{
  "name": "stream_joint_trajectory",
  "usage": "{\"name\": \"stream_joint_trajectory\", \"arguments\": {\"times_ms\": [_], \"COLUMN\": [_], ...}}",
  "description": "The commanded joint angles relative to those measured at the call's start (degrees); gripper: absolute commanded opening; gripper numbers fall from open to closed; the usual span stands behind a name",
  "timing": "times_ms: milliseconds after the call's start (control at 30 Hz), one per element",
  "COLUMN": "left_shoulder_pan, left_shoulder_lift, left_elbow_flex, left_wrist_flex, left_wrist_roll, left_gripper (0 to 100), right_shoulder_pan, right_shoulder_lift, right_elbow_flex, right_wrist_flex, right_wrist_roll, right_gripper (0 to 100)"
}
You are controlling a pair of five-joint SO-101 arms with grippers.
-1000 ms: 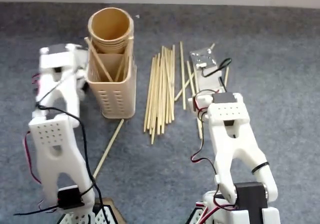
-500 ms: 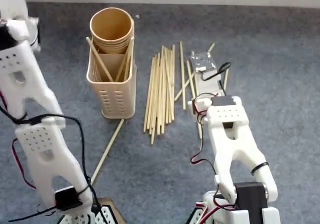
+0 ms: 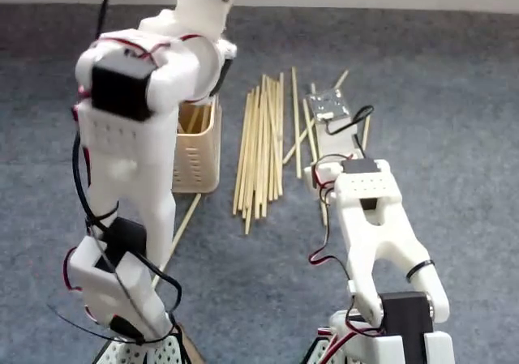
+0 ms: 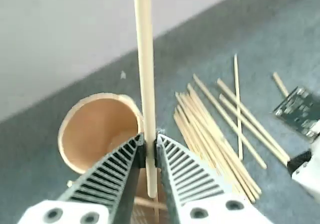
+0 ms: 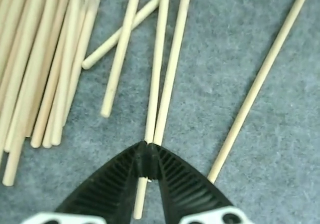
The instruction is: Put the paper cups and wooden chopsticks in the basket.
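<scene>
My left gripper (image 4: 149, 143) is shut on one wooden chopstick (image 4: 144, 69), held upright over the brown paper cups (image 4: 92, 134) stacked in the basket. In the high view the raised left arm (image 3: 146, 80) covers the cups and most of the tan slotted basket (image 3: 199, 157). A pile of chopsticks (image 3: 259, 145) lies on the grey carpet right of the basket. My right gripper (image 5: 148, 154) sits low at that pile's right side, its jaws shut above a chopstick (image 5: 159, 79) lying on the carpet, with a second one (image 5: 172, 69) close beside it.
One stray chopstick (image 3: 182, 226) lies on the carpet in front of the basket. More single sticks (image 5: 260, 84) lie around the right arm (image 3: 365, 190). Open carpet stretches to the far right and at the front middle.
The left arm has swung up from beside the basket to high above it, now hiding the cups in the high view. The right arm has hardly moved.
</scene>
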Motion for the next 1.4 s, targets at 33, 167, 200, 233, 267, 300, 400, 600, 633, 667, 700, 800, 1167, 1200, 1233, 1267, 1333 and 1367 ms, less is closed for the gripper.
{"name": "stream_joint_trajectory", "arguments": {"times_ms": [33, 167, 200, 233, 267, 300, 400, 600, 633, 667, 700, 800, 1167, 1200, 1233, 1267, 1333, 1367], "left_shoulder_pan": [-0.13, 1.71, 1.71, 1.71, 1.71, 1.8, 1.71, -5.58, -5.85, -5.85, -5.85, -5.67, -10.07, -10.68, -11.65, -13.05, -16.75, -18.95], "left_shoulder_lift": [-5.76, -18.33, -22.81, -27.3, -32.84, -37.85, -54.99, -71.34, -69.85, -67.56, -64.48, -55.16, -43.82, -45.05, -46.9, -49.19, -54.11, -56.66], "left_elbow_flex": [3.12, 5.76, 9.71, 14.46, 21.05, 28.44, 53.67, 85.85, 87.08, 87.52, 87.43, 86.02, 83.91, 83.65, 82.77, 81.54, 78.37, 76.44], "left_wrist_flex": [-0.26, -0.26, -0.26, -0.26, -0.26, -0.26, -1.85, -36.84, -40.7, -43.69, -46.07, -51.43, -56.09, -55.12, -53.8, -51.96, -49.05, -47.74], "left_wrist_roll": [-2.55, -5.27, -5.36, -5.36, -5.45, -5.54, -5.8, -3.08, -1.41, -0.79, -0.53, -0.35, -0.35, -0.35, -0.35, -0.35, -0.26, -0.26], "left_gripper": [0, 0, 0, 0, 0, 0, 0, 3, 6, 9, 11, 11, 11, 12, 12, 12, 12, 12], "right_shoulder_pan": [0.57, 0.57, 0.57, 0.57, 0.57, 0.57, 0.48, 0.31, 0.31, 0.31, 0.31, 0.31, 0.31, 0.48, 0.66, 1.1, 1.98, 2.59], "right_shoulder_lift": [-0.57, -0.4, -0.4, -0.22, -0.22, -0.22, -0.22, -0.22, -0.22, -0.22, -0.22, -0.22, -0.22, -0.31, -0.48, -0.57, -0.66, -0.48], "right_elbow_flex": [-0.22, -0.22, -0.22, -0.31, -0.31, -0.31, -0.31, -0.04, -0.04, -0.04, -0.04, 0.04, -0.04, -0.22, -0.31, -0.31, -1.1, -2.07], "right_wrist_flex": [-0.84, -0.84, -0.84, -0.84, -0.84, -0.84, -0.84, -0.84, -0.84, -0.84, -0.84, -0.92, -0.92, -0.92, -0.92, -0.92, -0.92, -0.66], "right_wrist_roll": [0.09, 0.09, 0.09, 0.09, 0.09, 0.09, 0.09, 0.09, 0.09, 0.09, 0.09, 0.09, 0.09, 0.09, 0.09, 0.09, 0.09, 0.09], "right_gripper": [0.9, 0.9, 0.9, 0.9, 0.9, 0.9, 0.9, 0.9, 0.9, 0.9, 0.9, 0.9, 0.9, 0.9, 0.9, 0.9, 0.9, 0.9]}}
